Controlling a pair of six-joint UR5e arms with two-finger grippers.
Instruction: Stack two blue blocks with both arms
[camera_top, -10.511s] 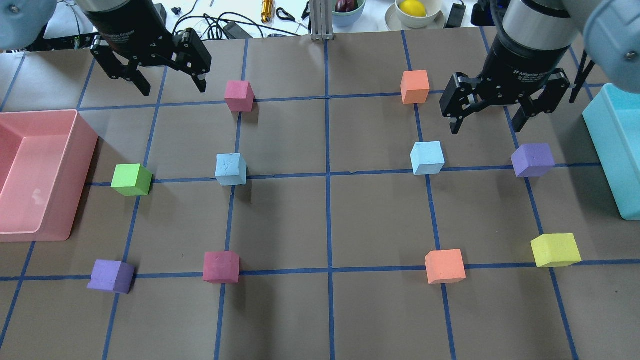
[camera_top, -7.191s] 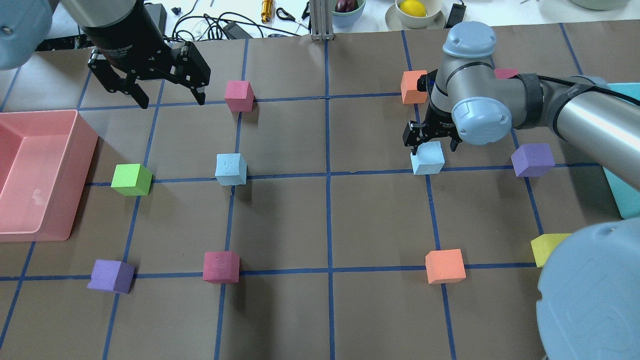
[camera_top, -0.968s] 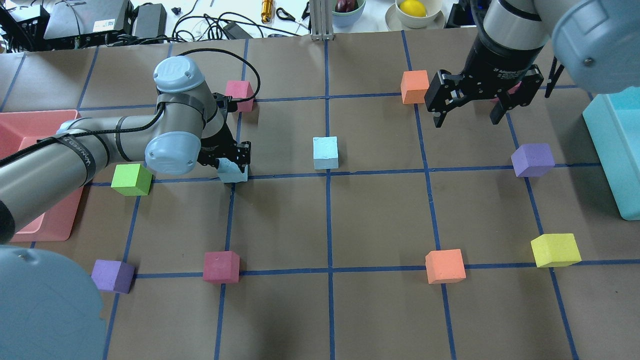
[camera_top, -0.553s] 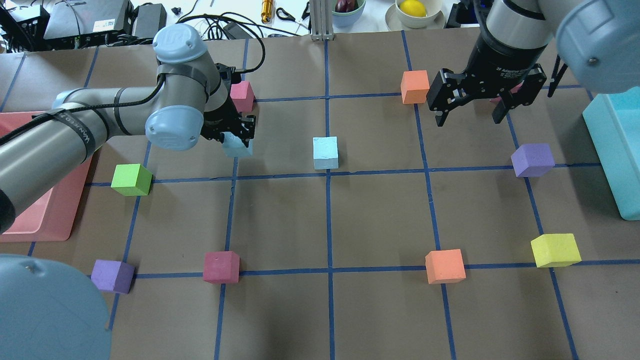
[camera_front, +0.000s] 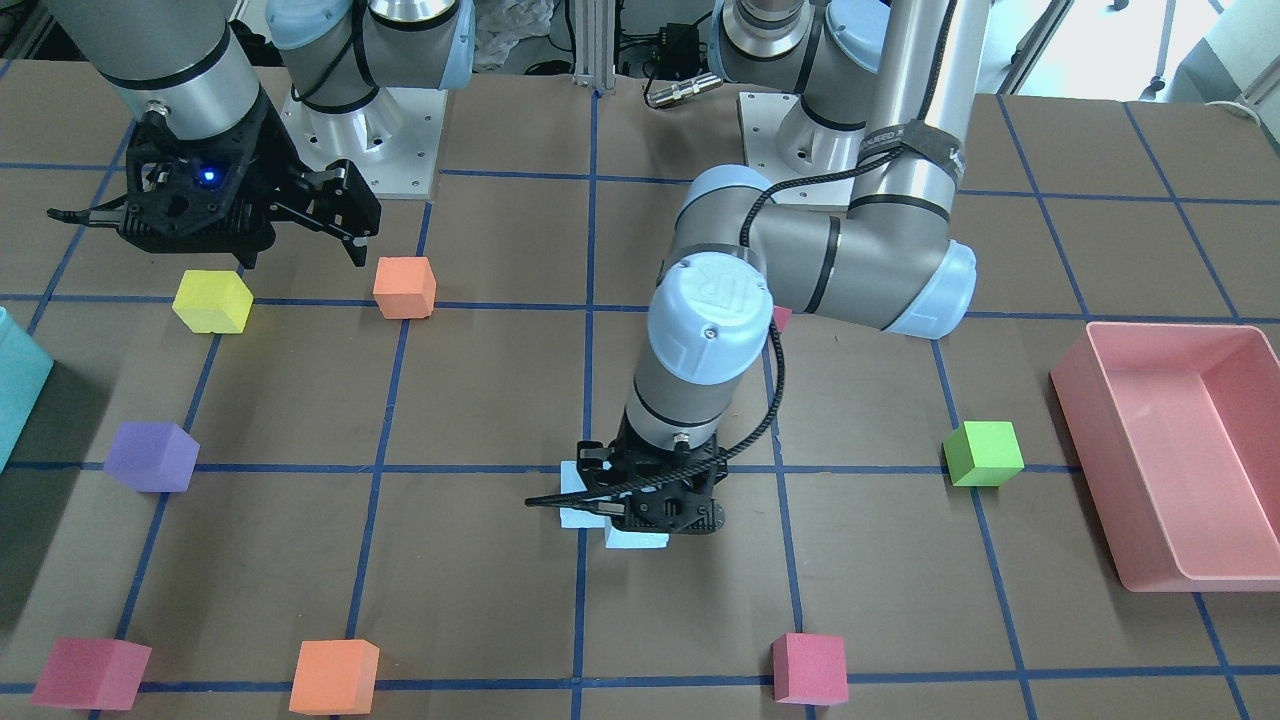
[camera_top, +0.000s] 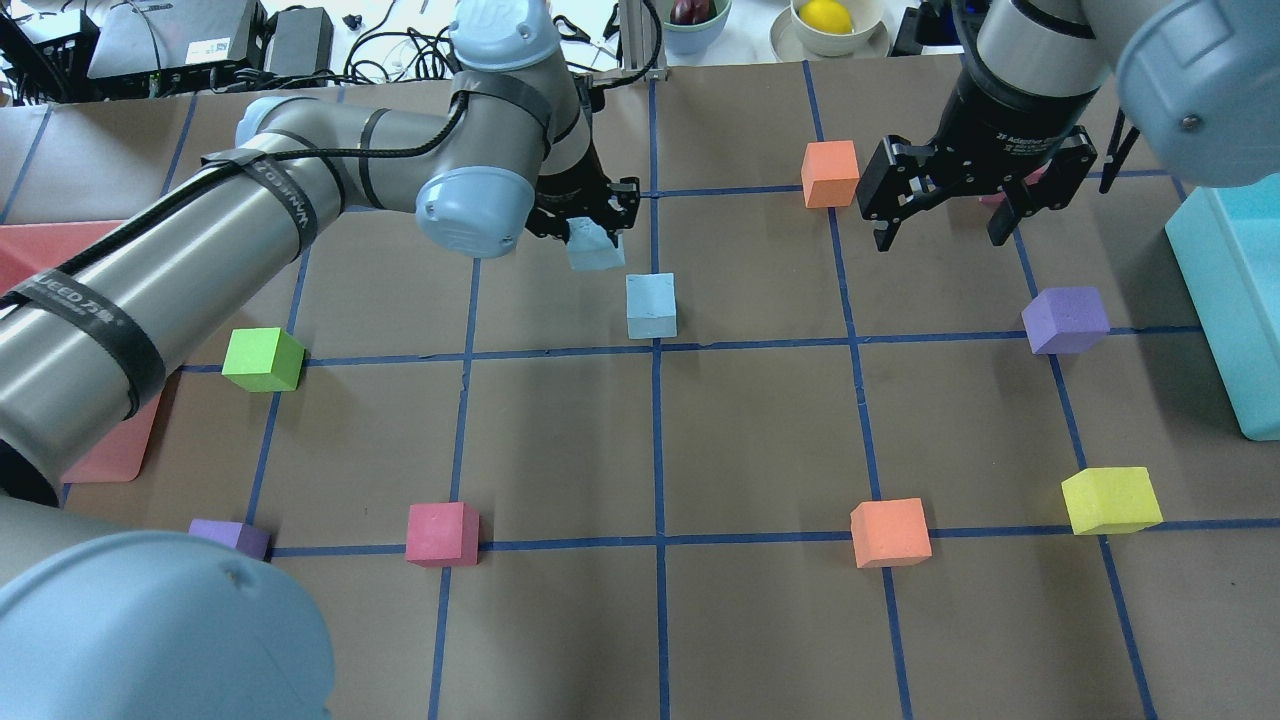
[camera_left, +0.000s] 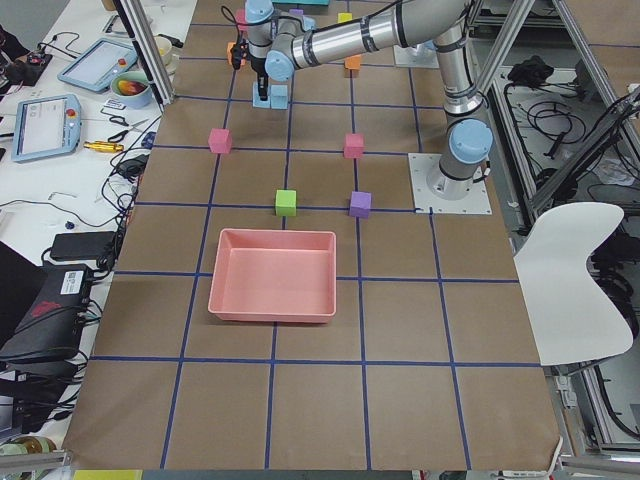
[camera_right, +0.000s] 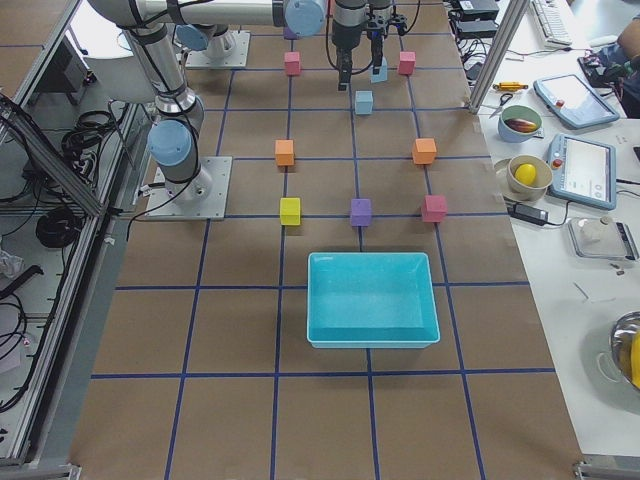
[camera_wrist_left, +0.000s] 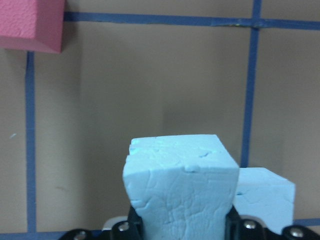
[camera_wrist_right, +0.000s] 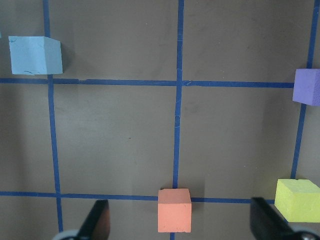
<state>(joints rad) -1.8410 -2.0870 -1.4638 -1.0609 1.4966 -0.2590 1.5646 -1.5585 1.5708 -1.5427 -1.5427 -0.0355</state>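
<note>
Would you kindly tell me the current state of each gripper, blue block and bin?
left gripper: shut on the held blue block
held blue block: gripped, off the table
free blue block: resting on table, ungripped
right gripper: open, empty
pink bin: empty
teal bin: empty

- My left arm (camera_top: 300, 200) reaches over mid-table, left gripper (camera_top: 590, 232) aloft and clamped on a block (camera_top: 592, 254).
- My right gripper (camera_top: 940, 235) hovers, jaws spread wide.
</note>
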